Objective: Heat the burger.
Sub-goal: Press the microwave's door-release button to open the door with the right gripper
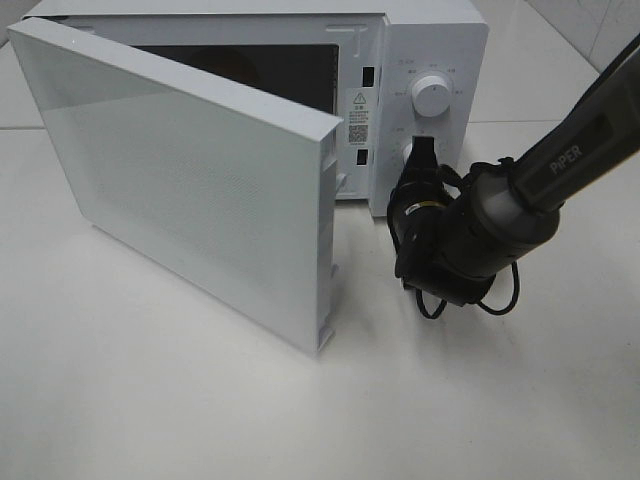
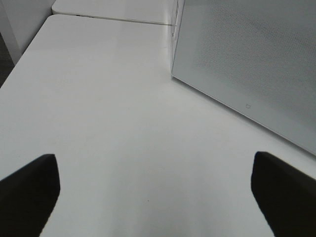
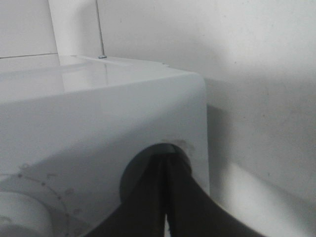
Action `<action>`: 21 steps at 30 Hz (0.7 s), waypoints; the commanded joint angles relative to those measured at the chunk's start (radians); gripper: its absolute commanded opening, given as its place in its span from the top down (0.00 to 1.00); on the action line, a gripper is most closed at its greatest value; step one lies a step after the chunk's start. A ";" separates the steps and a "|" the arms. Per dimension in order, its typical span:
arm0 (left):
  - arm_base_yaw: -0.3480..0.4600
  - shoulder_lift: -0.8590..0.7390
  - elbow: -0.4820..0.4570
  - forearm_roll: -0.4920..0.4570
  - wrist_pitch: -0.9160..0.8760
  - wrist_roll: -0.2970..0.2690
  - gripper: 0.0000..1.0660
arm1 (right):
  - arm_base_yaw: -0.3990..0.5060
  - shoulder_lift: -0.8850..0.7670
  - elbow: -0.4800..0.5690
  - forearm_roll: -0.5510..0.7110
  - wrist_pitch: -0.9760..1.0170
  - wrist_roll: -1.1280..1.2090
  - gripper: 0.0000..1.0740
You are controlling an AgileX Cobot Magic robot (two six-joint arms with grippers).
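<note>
A white microwave (image 1: 420,60) stands at 12 o'clock on the white table (image 1: 150,400), its door (image 1: 200,180) only partly open. The burger shows in no view; the door covers most of the dark inside, so I cannot tell whether it sits in there.

The right arm (image 1: 560,160) reaches in from 2 o'clock. The right fingers (image 1: 424,150) are pressed together, gripping nothing, with their tips at the control panel below the upper knob (image 1: 432,96) and right at the lower knob (image 1: 408,152). They seem to touch the lower knob, though the right wrist view is too dim to be sure.

In the left wrist view the left fingers (image 2: 29,192) stand wide apart over bare table, empty, with the open door (image 2: 247,59) ahead of them and well apart
</note>
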 commanded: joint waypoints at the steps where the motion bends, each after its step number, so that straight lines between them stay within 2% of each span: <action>1: 0.003 -0.006 0.003 -0.009 -0.009 0.002 0.08 | -0.037 -0.017 -0.083 -0.113 -0.155 -0.014 1.00; 21: 0.003 -0.006 0.003 -0.009 -0.009 0.002 0.08 | -0.033 -0.025 -0.059 -0.121 -0.078 -0.019 1.00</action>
